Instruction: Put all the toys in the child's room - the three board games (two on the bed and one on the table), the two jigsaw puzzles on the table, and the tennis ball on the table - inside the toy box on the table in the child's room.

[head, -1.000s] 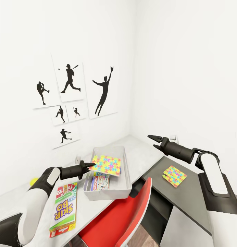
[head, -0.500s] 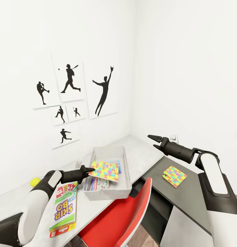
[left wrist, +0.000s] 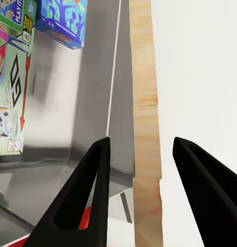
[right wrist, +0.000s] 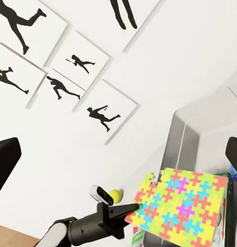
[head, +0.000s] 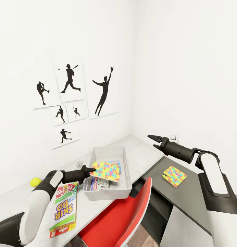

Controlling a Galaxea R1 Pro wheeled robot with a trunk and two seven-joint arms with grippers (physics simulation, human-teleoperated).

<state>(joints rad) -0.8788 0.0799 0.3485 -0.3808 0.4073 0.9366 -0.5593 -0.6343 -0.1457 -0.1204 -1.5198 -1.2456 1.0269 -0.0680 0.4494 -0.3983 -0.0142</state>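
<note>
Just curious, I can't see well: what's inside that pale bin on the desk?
Inside the toy box are colourful game boxes, with a jigsaw puzzle tilted above the box, at the left gripper. The puzzle covers most of them.

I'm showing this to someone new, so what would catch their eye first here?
Probably the bright multicoloured jigsaw puzzle square, sitting between the left gripper fingers above the pale grey plastic toy box on the table. Next, the black silhouette sports pictures on the white wall, and the red chair in front.
</note>
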